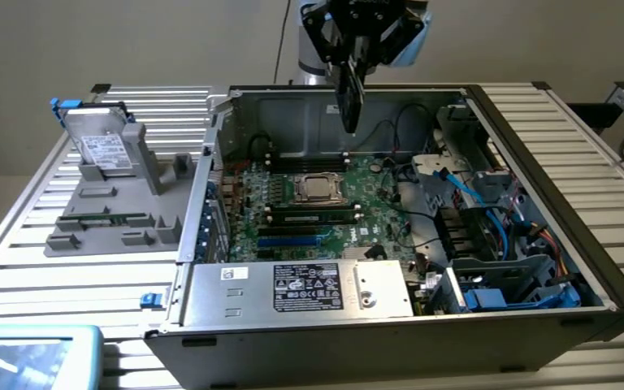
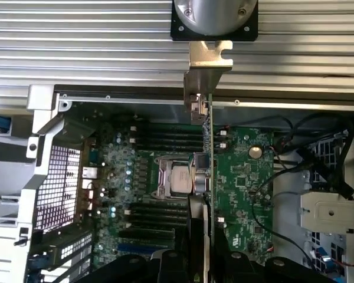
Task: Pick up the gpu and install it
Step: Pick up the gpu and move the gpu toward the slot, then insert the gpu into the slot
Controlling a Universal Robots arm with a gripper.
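The gpu is a thin black card hanging upright, edge down, above the open computer case. My gripper is shut on its upper end. The card's lower tip sits over the back of the motherboard, behind the CPU socket, and is apart from the board. In the wrist view the gpu appears edge-on, with its silver metal bracket at the far end. My gripper clamps it from both sides above the motherboard and CPU socket.
A grey fixture on the exterior view's left holds a silver hard drive and green memory sticks. Inside the case are a power supply, blue cables and drive cages. A teal-edged tablet sits at the near left corner.
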